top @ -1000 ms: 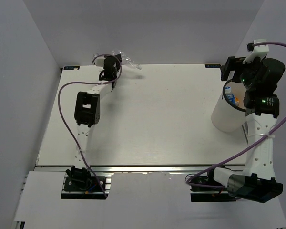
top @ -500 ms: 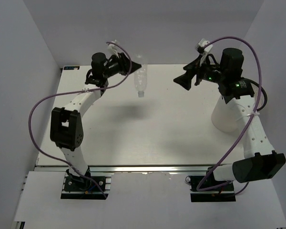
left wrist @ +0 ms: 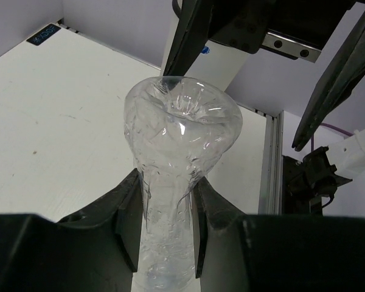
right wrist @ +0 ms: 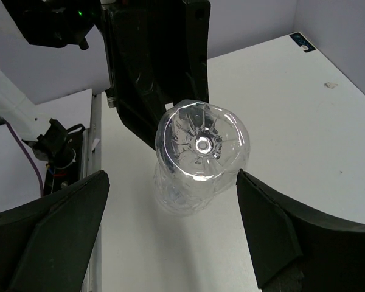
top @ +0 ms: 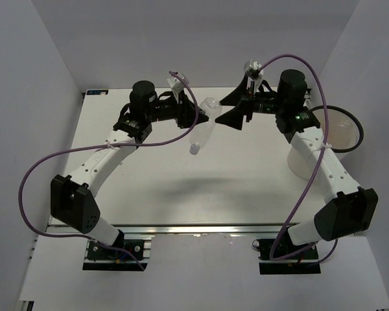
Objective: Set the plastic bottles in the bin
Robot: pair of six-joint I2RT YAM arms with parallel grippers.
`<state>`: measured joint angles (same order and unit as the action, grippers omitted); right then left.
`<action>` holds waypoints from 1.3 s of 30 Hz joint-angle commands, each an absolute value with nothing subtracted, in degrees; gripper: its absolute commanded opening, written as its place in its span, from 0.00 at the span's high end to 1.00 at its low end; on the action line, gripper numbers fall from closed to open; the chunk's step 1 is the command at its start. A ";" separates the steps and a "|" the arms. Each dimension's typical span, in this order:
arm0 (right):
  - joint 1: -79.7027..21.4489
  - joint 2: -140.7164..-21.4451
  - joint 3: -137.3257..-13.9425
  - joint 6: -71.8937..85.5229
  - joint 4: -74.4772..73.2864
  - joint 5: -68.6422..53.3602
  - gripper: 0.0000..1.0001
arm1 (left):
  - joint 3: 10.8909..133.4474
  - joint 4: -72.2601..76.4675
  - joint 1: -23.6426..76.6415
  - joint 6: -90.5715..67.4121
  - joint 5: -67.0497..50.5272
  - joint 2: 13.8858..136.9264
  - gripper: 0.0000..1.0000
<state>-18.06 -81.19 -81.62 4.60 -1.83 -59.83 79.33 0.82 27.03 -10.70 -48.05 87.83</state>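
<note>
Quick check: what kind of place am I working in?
Probably a lab test cell rather than a home or shop: a white table boxed in by plain grey walls, with a metal mounting rail along its near edge.

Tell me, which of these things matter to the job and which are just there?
Part of the job: clear bottle, pinched by the left gripper; open right gripper facing its base; white bin.
Just there: table; walls.
</note>
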 commanded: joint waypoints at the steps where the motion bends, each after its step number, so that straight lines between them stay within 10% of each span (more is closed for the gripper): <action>1: -20.04 -81.74 -81.74 8.53 4.49 -62.32 0.11 | 77.61 2.00 27.51 -10.36 -51.41 85.52 1.00; 16: -22.59 -86.49 -83.94 8.17 3.69 -50.89 0.12 | 76.90 9.93 29.00 -16.79 -54.76 84.02 1.00; 25: -22.50 -81.22 -78.31 12.66 12.65 -45.80 0.67 | 77.96 4.66 29.00 -14.60 -51.07 83.59 0.99; 28: -22.41 -79.28 -77.61 11.95 12.83 -44.22 1.00 | 78.57 1.15 29.00 -11.71 -49.75 82.89 0.67; 39: -9.24 -75.15 -76.64 17.39 11.69 -45.78 1.00 | 77.43 -10.19 29.00 -2.47 -41.23 77.70 0.02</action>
<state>-17.19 -77.21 -75.96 13.37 6.87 -50.65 77.71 -2.76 29.41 -7.35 -42.24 81.91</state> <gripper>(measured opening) 0.682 0.942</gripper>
